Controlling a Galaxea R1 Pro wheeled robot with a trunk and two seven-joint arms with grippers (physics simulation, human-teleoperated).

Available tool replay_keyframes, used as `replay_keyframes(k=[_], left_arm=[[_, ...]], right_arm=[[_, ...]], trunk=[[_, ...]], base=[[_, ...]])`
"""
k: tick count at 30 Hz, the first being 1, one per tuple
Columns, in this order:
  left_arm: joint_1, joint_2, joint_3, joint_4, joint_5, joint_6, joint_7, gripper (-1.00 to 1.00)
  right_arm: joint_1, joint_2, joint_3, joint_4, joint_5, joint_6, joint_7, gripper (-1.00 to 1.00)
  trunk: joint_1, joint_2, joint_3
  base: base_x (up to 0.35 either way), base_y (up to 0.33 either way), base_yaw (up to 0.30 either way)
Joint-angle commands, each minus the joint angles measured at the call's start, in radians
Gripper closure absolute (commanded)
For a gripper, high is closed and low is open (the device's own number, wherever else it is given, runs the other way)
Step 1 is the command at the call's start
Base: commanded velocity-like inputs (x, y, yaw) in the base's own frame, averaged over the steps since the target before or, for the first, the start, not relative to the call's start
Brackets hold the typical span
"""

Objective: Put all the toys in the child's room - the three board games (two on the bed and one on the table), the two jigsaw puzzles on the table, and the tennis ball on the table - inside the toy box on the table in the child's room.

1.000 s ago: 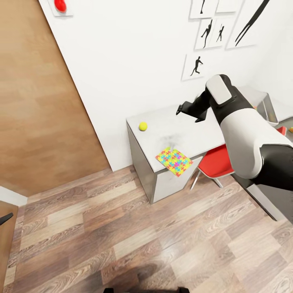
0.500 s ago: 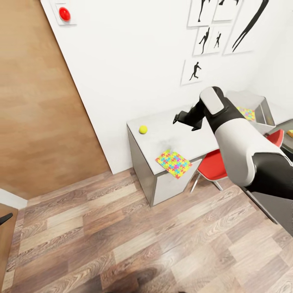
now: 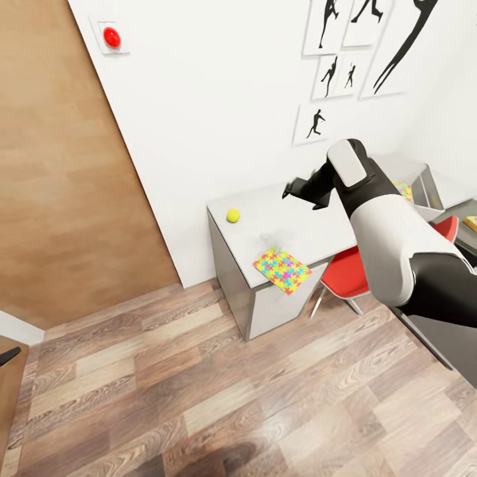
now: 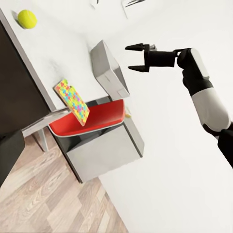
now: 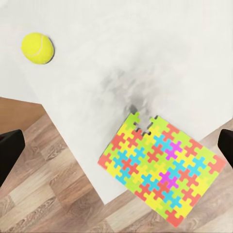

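Observation:
A small yellow tennis ball (image 3: 233,215) (image 5: 37,48) (image 4: 27,18) lies near the pale table's (image 3: 301,222) end by the wall. One jigsaw puzzle (image 3: 281,269) (image 5: 162,167) (image 4: 73,102) hangs partly over the table's front edge. The grey toy box (image 3: 427,182) (image 4: 109,68) stands farther along, a second puzzle (image 3: 402,191) showing inside it. My right gripper (image 3: 287,192) (image 4: 138,58) (image 5: 116,148) hovers open and empty above the table, between the ball and the box. At the left wrist view's edge, a dark finger (image 4: 9,155) of my left gripper sits spread wide.
A red chair (image 3: 348,271) is tucked under the table beside the puzzle. A brown door (image 3: 66,165) is left of the table. A yellow-green flat edge (image 3: 472,222) shows on the lower dark top at far right. Wood-plank floor (image 3: 199,391) lies in front.
The whole picture has shifted down, so the camera has moved. The toy box with a puzzle inside is still in view. My right gripper keeps its place over the table.

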Motion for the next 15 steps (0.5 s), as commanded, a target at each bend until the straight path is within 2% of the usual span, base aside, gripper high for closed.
replay_keyframes(k=[1, 15], left_arm=[[-0.001, 0.000, 0.000, 0.000, -0.001, 0.011, -0.004, -1.00], [-0.001, -0.001, -0.001, 0.000, -0.003, 0.011, -0.004, -1.00]], right_arm=[[-0.001, 0.001, -0.006, -0.002, -0.006, 0.002, -0.009, -1.00], [0.002, 0.001, -0.004, -0.006, -0.007, 0.002, -0.010, -1.00]], trunk=[[0.001, -0.002, 0.000], [0.001, -0.002, 0.023]], base=[[0.000, 0.000, 0.000], [0.000, 0.000, 0.000]])
